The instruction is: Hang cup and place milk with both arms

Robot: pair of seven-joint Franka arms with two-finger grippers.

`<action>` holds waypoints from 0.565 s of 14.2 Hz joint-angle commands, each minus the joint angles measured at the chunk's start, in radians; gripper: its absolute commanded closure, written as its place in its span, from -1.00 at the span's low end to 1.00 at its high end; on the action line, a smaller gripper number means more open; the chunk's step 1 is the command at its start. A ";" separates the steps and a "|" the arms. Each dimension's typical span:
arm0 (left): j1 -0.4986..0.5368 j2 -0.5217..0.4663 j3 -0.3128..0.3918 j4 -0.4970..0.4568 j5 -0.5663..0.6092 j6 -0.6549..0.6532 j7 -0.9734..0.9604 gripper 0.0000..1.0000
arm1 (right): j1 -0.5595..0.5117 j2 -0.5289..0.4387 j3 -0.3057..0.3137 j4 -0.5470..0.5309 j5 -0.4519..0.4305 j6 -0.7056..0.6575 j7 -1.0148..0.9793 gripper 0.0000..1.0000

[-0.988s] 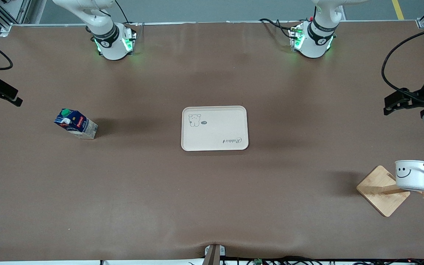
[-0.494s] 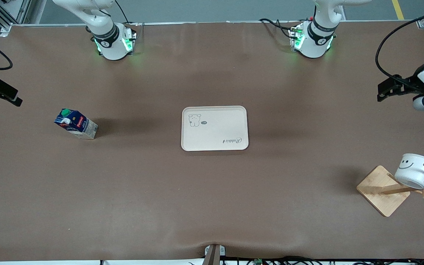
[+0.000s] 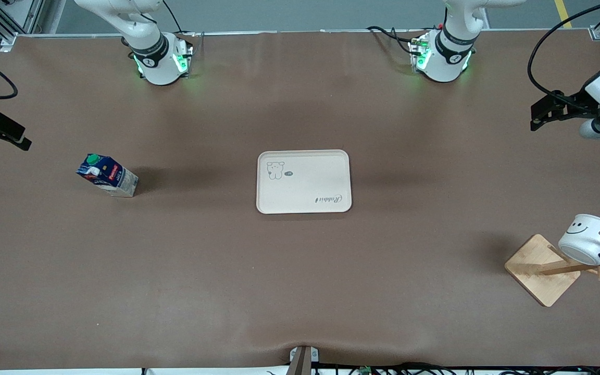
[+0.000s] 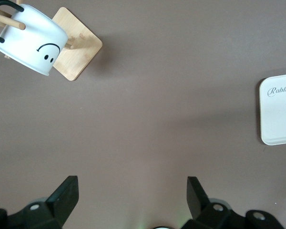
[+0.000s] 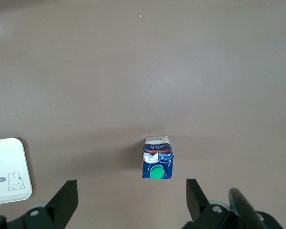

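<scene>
So, at the frame's left edge the right gripper (image 3: 21,141) hangs released above bare table, jaws spread. The milk (image 3: 107,175) stands mid-left; the tray (image 3: 303,181) lies centre. At lower right the cup (image 3: 589,246) hangs tilted on the wooden rack (image 3: 542,269). At upper right the left gripper (image 3: 537,117) hangs released too.

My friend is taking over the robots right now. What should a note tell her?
Left pincer: open, empty, up over the table at the left arm's end.
Right pincer: open, empty, over the right arm's end, waiting.
Cup: hanging by its black handle on the wooden rack. Done.
Milk carton: standing on the table toward the right arm's end, untouched.
Left to do: the milk; the tray at mid-table looks like its likely spot.
</scene>
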 commanded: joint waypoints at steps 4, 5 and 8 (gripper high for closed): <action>0.030 -0.043 -0.044 -0.027 -0.016 0.015 -0.004 -1.00 | -0.012 -0.013 0.007 -0.001 -0.009 -0.011 -0.010 -1.00; 0.030 -0.040 -0.044 -0.021 -0.016 0.013 -0.003 -1.00 | -0.012 -0.013 0.007 -0.001 -0.011 -0.011 -0.010 -1.00; 0.030 -0.036 -0.044 -0.018 -0.018 0.015 -0.011 -1.00 | -0.010 -0.013 0.007 -0.001 -0.009 -0.011 -0.009 -1.00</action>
